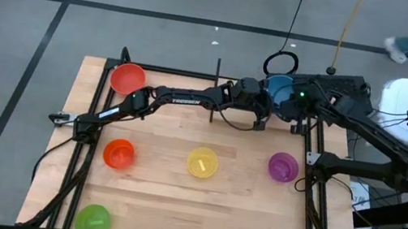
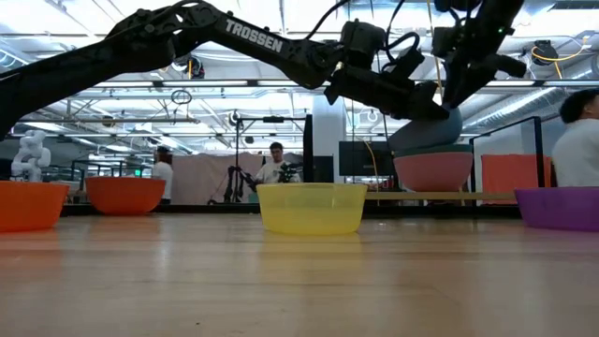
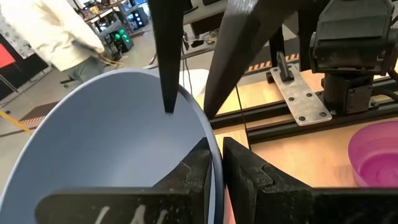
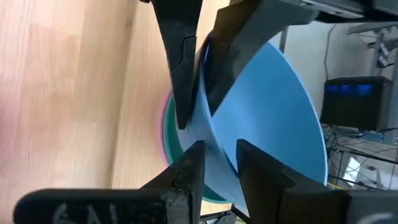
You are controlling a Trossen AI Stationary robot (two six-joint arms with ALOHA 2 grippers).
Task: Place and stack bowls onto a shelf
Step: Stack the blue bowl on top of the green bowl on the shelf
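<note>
A blue bowl (image 1: 278, 87) hangs tilted at the table's far right, just over a pink bowl (image 2: 432, 173) that stands on the shelf (image 2: 487, 196). In the right wrist view a teal rim (image 4: 208, 198) shows inside the pink bowl (image 4: 165, 121). My left gripper (image 3: 216, 163) reaches in from the left and is shut on the blue bowl's rim. My right gripper (image 4: 219, 163) comes down from the right, open, with one finger on each side of the opposite rim (image 3: 188, 98). Red (image 1: 128, 78), orange (image 1: 118, 153), yellow (image 1: 203, 163), purple (image 1: 283, 166) and green (image 1: 93, 220) bowls stand on the tabletop. My left gripper pinches the blue bowl's rim (image 3: 209, 140) on its left side, one finger inside the bowl and one outside. The fingers come almost level from the table's left. The bowl sits tilted; whether its bottom rests in the stack below is hidden. Whether my right gripper touches the rim, I cannot tell.
Black frame bars (image 1: 313, 206) run along the table's left and right edges, and an upright bar (image 1: 215, 92) stands by the shelf. The right arm's base (image 3: 348, 56) is at the table's right edge. A person (image 2: 578, 140) stands beyond the table's right side.
</note>
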